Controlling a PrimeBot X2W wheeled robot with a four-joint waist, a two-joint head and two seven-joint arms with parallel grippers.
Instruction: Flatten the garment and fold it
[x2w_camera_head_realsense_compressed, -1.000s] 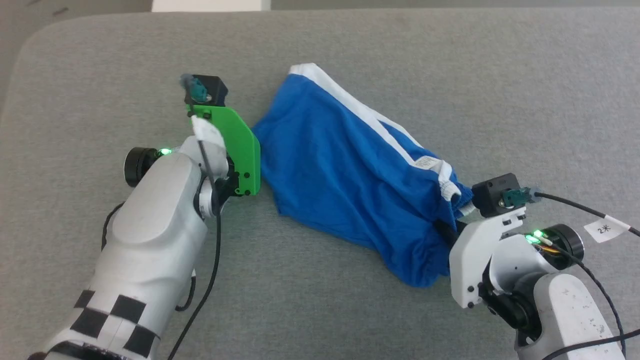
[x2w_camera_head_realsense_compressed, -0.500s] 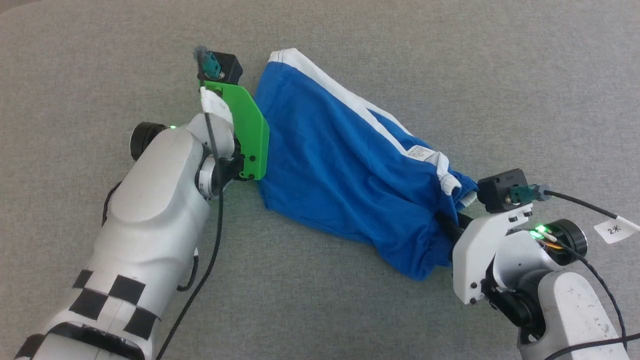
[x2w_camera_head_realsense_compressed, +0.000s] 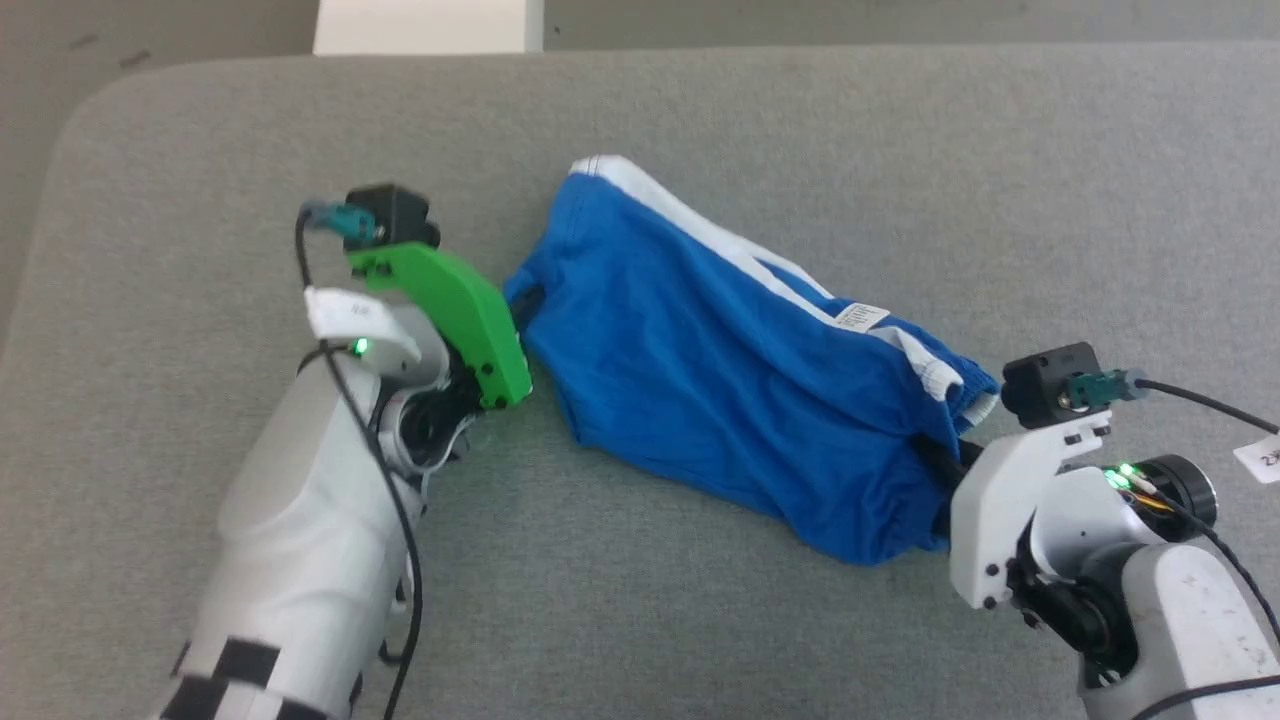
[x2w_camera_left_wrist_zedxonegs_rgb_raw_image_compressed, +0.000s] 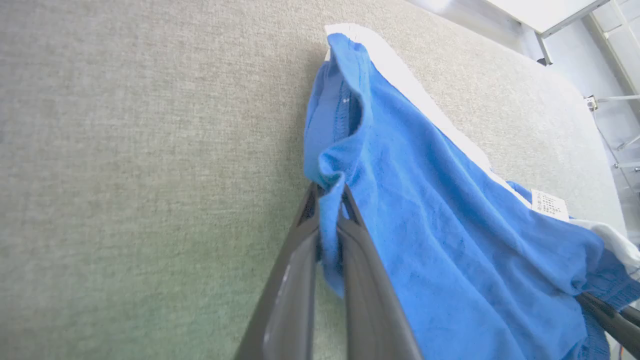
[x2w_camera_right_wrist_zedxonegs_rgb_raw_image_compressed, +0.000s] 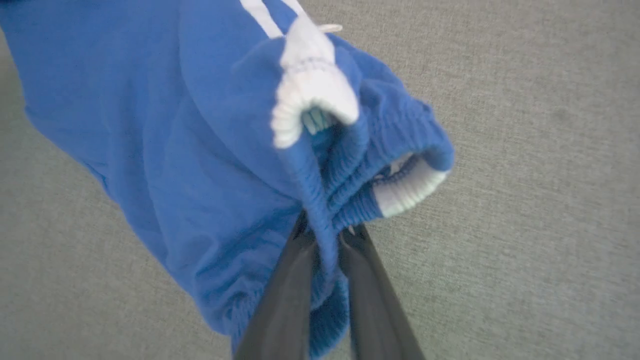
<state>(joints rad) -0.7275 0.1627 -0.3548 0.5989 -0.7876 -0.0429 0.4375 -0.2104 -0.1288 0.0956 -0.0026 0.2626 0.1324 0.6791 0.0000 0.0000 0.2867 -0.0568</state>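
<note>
The blue shorts (x2w_camera_head_realsense_compressed: 720, 400) lie bunched on the grey table (x2w_camera_head_realsense_compressed: 900, 150), strung between both arms and not yet flat. Take the small white label (x2w_camera_head_realsense_compressed: 862, 318) as the marker. The right gripper (x2w_camera_right_wrist_zedxonegs_rgb_raw_image_compressed: 327, 225) sits just beside the label, on its near side, with its fingers closed on the gathered elastic waistband (x2w_camera_right_wrist_zedxonegs_rgb_raw_image_compressed: 400, 145). The left gripper (x2w_camera_left_wrist_zedxonegs_rgb_raw_image_compressed: 327, 192) is well apart from the label, at the opposite end, and pinches a fold of blue hem at a leg opening.

The long axis of the shorts runs from the left gripper, past the label, to the right gripper. That line is slanted across the table, far-left to near-right. The waist points toward the robot's right and the legs toward its left. The white side stripe (x2w_camera_head_realsense_compressed: 700, 235) lies along the far edge, away from the robot.

The coming move probably turns on this line. Drawing the two grips apart along it should pull the slack cloth taut, since each arm already holds the end nearer to it.
</note>
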